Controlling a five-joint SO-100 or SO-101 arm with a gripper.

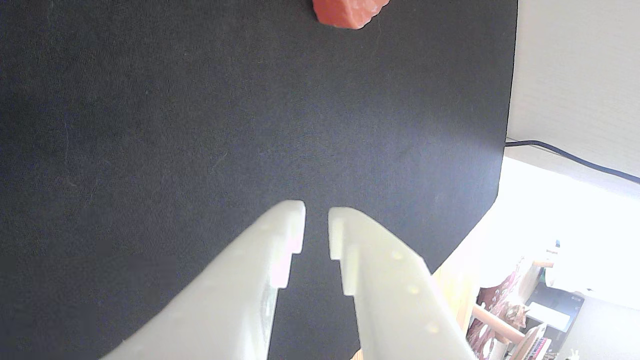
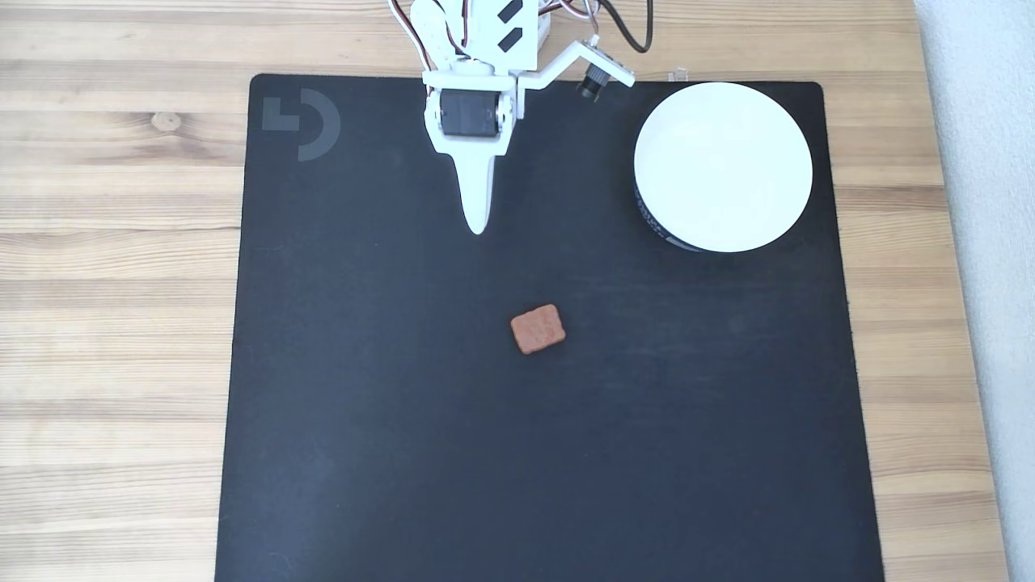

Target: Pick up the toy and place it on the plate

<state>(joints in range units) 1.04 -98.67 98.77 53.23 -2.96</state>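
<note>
Fixed view: the toy, a small reddish-brown block with rounded corners, lies flat near the middle of the black mat, below and left of the white plate; the gripper hovers above the toy, apart from it. In the wrist view its jaws stand slightly parted, holding nothing. The block looks light, stiff and rough, so unlikely to slip; pinch it across the short sides. The mat bears a grey logo; the plate's dark band is unreadable.
</note>
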